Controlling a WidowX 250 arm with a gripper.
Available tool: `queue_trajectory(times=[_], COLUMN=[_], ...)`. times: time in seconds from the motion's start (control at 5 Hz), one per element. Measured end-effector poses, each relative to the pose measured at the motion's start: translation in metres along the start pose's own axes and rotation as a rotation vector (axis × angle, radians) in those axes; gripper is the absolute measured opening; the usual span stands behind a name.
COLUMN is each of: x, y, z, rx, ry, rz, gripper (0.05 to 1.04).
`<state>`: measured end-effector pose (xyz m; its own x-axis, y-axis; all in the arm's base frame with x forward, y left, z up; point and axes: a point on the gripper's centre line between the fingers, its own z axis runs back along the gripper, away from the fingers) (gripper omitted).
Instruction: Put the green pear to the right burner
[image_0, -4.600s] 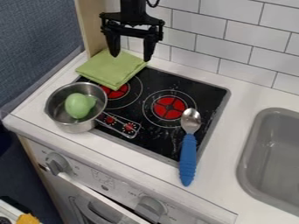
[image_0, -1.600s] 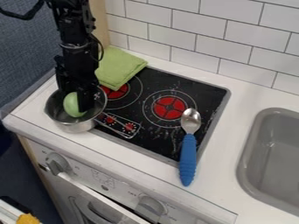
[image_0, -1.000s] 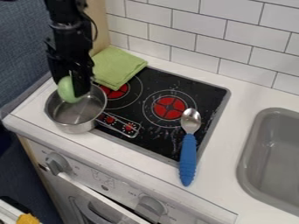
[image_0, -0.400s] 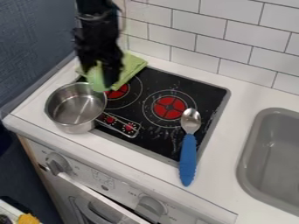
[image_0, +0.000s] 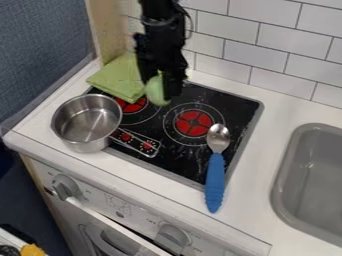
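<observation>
The black gripper (image_0: 160, 87) hangs over the back of the stove, between the two burners, shut on the green pear (image_0: 157, 91). Part of the pear is covered by the fingers, and it appears held above the black stovetop. To the right of the pear and nearer the front lies the right burner (image_0: 194, 123), a red disc with white rings around it.
A metal pot (image_0: 87, 122) stands at the stove's left edge. Behind the left burner (image_0: 133, 104) is a folded green cloth (image_0: 121, 79). A spoon with a blue handle (image_0: 215, 182) lies right of the right burner. The grey sink (image_0: 314, 175) is at the far right.
The gripper took hold of the pear in the pot, lifted it out and carried it right, past the cloth, over the stove. Pot, cloth and spoon have stayed put.
</observation>
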<state>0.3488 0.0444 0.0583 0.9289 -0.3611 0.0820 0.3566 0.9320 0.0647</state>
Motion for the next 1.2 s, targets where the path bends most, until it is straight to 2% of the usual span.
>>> queue_trajectory(times=[0.2,0.4,0.6,0.8,1.2], x=[0.019,0.030,0.029,0.029,0.025], y=[-0.013,-0.016,-0.016,-0.017,-0.016], z=[-0.018,-0.027,-0.027,-0.027,-0.027], rx=[-0.015,-0.007,-0.012,-0.024,-0.014], ry=[0.020,0.027,0.033,0.044,0.062], rz=[-0.049,-0.052,-0.043,-0.049,-0.031], gripper=[0.768,0.768,0.834,1.013,1.002])
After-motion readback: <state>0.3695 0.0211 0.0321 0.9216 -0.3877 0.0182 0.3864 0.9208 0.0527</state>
